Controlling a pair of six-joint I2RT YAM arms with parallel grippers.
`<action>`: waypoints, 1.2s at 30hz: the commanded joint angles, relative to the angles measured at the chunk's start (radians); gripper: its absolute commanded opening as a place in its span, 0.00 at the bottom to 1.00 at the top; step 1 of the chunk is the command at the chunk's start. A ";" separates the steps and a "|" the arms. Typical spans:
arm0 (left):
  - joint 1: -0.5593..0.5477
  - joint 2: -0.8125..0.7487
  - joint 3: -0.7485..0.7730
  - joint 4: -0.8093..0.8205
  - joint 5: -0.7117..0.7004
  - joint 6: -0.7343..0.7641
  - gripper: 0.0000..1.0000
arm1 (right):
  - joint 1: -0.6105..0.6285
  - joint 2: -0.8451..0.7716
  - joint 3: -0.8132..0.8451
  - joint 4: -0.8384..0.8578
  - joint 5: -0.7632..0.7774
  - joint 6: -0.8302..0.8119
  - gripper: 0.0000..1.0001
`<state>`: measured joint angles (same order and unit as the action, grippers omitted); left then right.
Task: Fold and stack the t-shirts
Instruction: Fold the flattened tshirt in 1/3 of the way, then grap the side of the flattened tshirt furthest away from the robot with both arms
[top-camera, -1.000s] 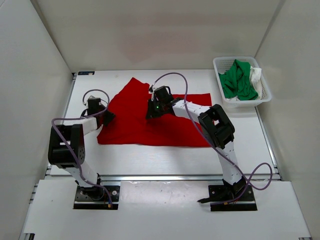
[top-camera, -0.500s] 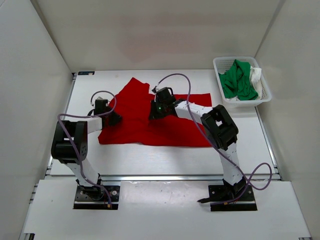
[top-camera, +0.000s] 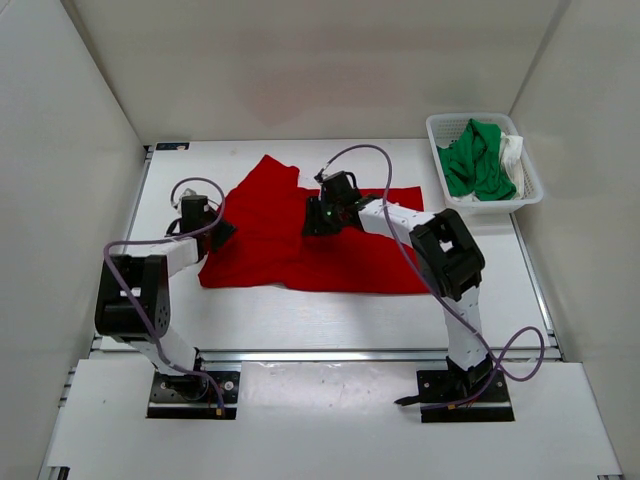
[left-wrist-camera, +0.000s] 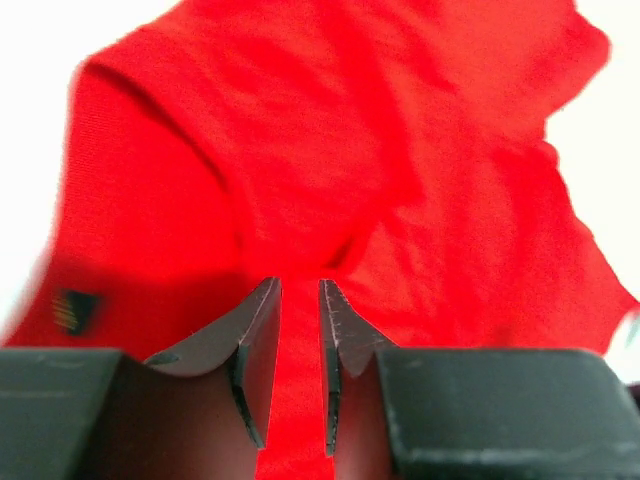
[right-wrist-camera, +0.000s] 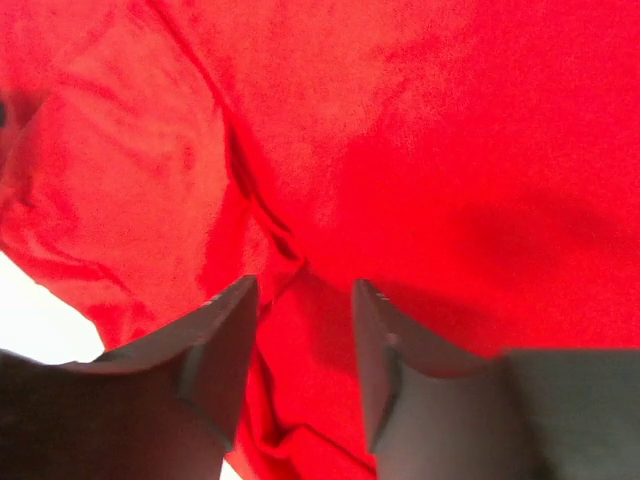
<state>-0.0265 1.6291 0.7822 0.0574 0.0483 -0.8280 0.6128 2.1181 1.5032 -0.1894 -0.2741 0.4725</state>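
The red t-shirt (top-camera: 290, 250) lies spread, rumpled, on the white table. My left gripper (top-camera: 218, 232) is at its left edge. In the left wrist view the jaws (left-wrist-camera: 300, 285) stand nearly together with red cloth (left-wrist-camera: 300, 150) lying below the narrow gap. My right gripper (top-camera: 316, 224) hovers low over the shirt's middle. In the right wrist view it (right-wrist-camera: 305, 285) is open, and a raised fold of red cloth (right-wrist-camera: 450, 130) lies loose between the fingers. The green t-shirt (top-camera: 475, 160) and the white t-shirt (top-camera: 512, 150) are bunched in the basket.
A white mesh basket (top-camera: 490, 207) stands at the table's back right corner. White walls close in the table on the left, back and right. Both arms' purple cables loop above the red cloth.
My right gripper has opened and let go of the red cloth, shifting slightly right. My left gripper swung right, then back left, still at the shirt's edge.
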 joint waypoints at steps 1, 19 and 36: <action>-0.061 -0.118 0.031 0.002 0.019 0.023 0.33 | -0.005 -0.142 -0.010 0.016 -0.001 -0.023 0.45; 0.064 -0.161 -0.241 -0.057 0.199 0.003 0.31 | -0.174 -0.707 -0.900 0.179 0.049 0.051 0.00; 0.093 -0.422 -0.212 -0.369 0.009 0.179 0.33 | -0.203 -0.879 -1.060 0.051 0.033 0.072 0.01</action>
<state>0.0956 1.2697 0.5243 -0.2481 0.1192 -0.6895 0.4206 1.2739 0.4461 -0.0452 -0.2447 0.5674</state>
